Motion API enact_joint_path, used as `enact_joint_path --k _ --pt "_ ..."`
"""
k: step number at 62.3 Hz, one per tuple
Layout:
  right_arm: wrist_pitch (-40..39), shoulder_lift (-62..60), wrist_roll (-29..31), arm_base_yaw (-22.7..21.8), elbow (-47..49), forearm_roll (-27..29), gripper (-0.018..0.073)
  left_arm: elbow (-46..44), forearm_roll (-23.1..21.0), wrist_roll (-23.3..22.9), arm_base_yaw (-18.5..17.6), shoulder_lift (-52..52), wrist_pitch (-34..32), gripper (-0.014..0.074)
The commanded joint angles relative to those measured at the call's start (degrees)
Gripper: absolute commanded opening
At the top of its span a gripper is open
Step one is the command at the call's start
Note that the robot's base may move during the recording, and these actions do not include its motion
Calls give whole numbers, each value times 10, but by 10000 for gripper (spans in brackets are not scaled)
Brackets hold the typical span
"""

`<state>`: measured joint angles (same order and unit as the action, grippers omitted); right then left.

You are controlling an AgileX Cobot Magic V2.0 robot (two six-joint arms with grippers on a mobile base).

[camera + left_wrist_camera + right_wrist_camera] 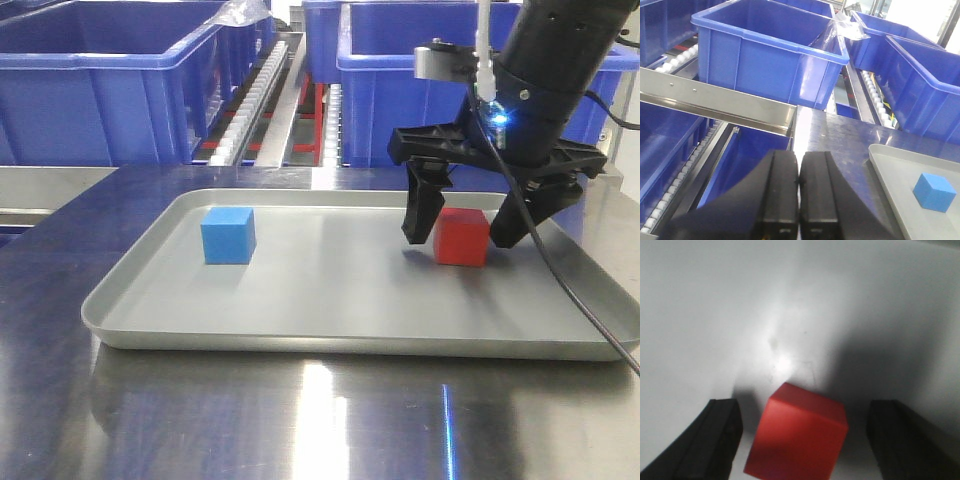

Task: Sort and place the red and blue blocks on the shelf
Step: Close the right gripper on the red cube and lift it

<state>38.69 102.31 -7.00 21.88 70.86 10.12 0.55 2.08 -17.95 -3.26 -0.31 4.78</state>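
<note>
Tray holds red block between the spread right gripper, blue block well apart; left gripper closed together.

That tabletop is shiny reflective steel, tray dull satin metal, red cube and blue cube matte, bins glossy plastic.

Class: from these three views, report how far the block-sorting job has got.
Done: nothing; the red block and blue block both sit in the tray, none on the shelf. In hand: the right gripper is open, straddling the red block without touching it. The left gripper is shut and empty. Left: grasp and shelve both blocks.
</note>
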Motion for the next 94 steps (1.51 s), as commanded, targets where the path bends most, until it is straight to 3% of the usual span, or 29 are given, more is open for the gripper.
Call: enact_joint_path --k 1,42,51,57,65,83,94 --pt "-19 -26 2 0 18 -1 622 14 -4 0 1 -9 -52 135" --pt "-11 -18 2 0 18 -1 606 14 -4 0 1 -9 -52 135" --pt "-5 -18 2 0 18 -1 445 14 -4 0 1 -9 -52 135" --pt "-1 -20 2 0 18 -1 242 14 -4 0 1 -9 -52 135" --pt "0 -32 2 0 18 -1 46 14 -4 0 1 -9 -52 135" --pt "-43 -123 2 0 19 -7 58 14 -4 0 1 -9 -52 135" --pt "-89 -209 2 -5 16 -49 58 14 -4 0 1 -9 -52 135"
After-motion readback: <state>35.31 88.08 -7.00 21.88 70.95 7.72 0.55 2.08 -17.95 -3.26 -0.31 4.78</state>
